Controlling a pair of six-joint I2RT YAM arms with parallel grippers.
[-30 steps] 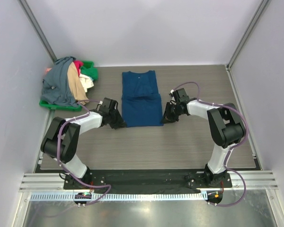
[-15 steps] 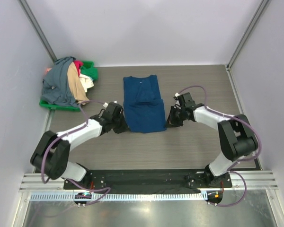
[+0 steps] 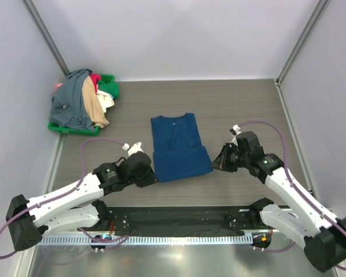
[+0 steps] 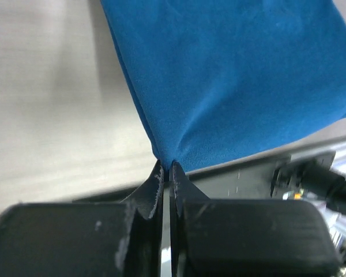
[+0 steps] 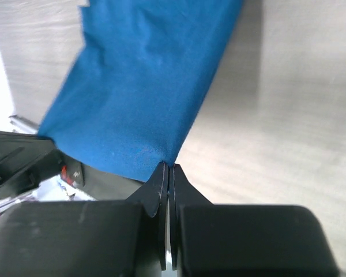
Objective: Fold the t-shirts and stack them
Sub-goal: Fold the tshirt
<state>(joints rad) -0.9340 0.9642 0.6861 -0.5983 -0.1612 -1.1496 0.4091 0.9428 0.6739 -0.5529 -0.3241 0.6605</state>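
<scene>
A navy blue t-shirt [image 3: 177, 147] lies partly folded in the middle of the table, collar toward the far side. My left gripper [image 3: 151, 175] is shut on its near left corner; in the left wrist view the blue cloth [image 4: 230, 81] runs straight into the shut left gripper [image 4: 166, 167]. My right gripper [image 3: 215, 165] is shut on the near right corner, and the right wrist view shows the cloth [image 5: 144, 86] pinched in the shut right gripper [image 5: 168, 168]. The near hem hangs stretched between both grippers, close to the table's front edge.
A heap of other t-shirts [image 3: 81, 104], slate-grey, tan, white, pink and green, sits on a green tray [image 3: 60, 128] at the far left corner. White walls stand on three sides. The black base rail [image 3: 179, 216] runs along the near edge.
Both grippers closed on the shirt's near corners and pulled it toward the near edge. The whole shirt slid nearer and both arms drew back.
</scene>
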